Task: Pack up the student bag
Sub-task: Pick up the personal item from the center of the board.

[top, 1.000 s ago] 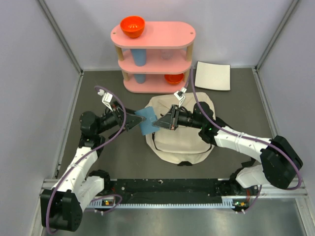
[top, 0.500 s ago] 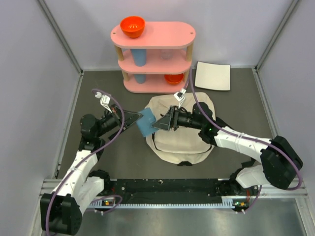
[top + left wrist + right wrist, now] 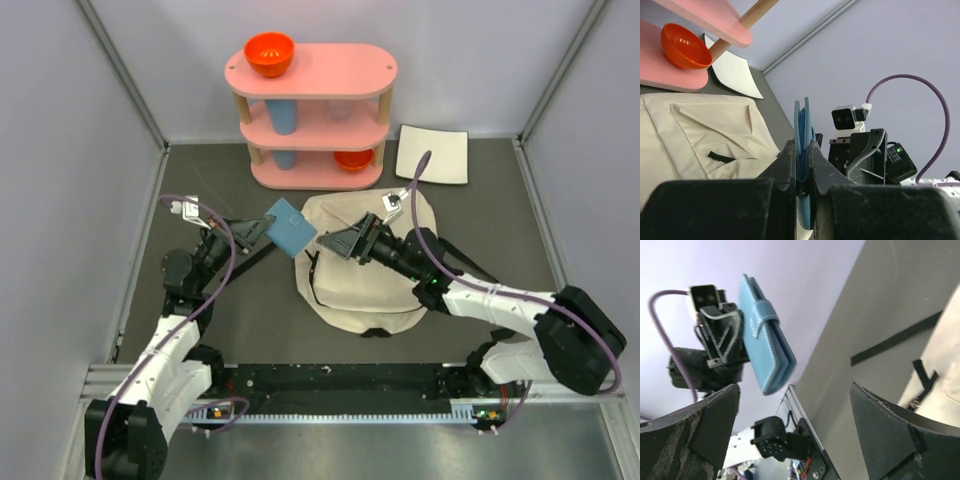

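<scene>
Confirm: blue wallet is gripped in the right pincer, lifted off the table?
No. The left pincer grips the blue wallet, lifted off the table. The right pincer is open and empty, as the right wrist view shows.

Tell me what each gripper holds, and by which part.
The left gripper clamps the blue wallet by one edge. The right gripper is open and holds nothing.
</scene>
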Action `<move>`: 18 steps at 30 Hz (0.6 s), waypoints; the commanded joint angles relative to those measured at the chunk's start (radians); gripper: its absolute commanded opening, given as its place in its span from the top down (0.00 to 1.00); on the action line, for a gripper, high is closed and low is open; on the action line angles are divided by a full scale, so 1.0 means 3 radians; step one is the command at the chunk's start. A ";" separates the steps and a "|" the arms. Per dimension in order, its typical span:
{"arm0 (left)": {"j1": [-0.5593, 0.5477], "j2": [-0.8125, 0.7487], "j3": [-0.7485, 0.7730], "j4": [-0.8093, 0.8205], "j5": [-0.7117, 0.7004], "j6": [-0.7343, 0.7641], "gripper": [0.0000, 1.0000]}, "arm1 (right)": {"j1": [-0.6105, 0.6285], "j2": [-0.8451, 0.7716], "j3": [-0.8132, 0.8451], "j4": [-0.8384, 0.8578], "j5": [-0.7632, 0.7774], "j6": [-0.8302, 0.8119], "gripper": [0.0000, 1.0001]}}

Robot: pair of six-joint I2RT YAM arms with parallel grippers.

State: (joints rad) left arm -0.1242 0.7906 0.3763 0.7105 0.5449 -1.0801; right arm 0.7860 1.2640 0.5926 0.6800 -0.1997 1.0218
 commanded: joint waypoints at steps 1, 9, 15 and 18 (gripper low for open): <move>0.0000 0.0044 -0.0129 0.0653 -0.0068 -0.0285 1.00 | 0.0059 0.0270 -0.0027 0.1051 -0.0096 0.0352 0.09; -0.0021 0.0258 -0.0201 0.1052 0.0172 -0.0393 1.00 | 0.0080 0.0899 0.0121 0.1905 -0.0413 0.0807 0.12; -0.0041 0.0417 -0.0237 0.1165 0.0224 -0.0429 1.00 | 0.0090 0.1084 0.0157 0.2167 -0.0464 0.0894 0.20; -0.0051 0.0458 -0.0237 0.1175 0.0244 -0.0424 1.00 | 0.0090 0.1064 0.0162 0.2151 -0.0464 0.0864 0.23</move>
State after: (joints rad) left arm -0.1329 0.9161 0.3153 0.9592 0.5961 -1.1961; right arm 0.8040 1.5898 0.5919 1.1923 -0.3256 1.2701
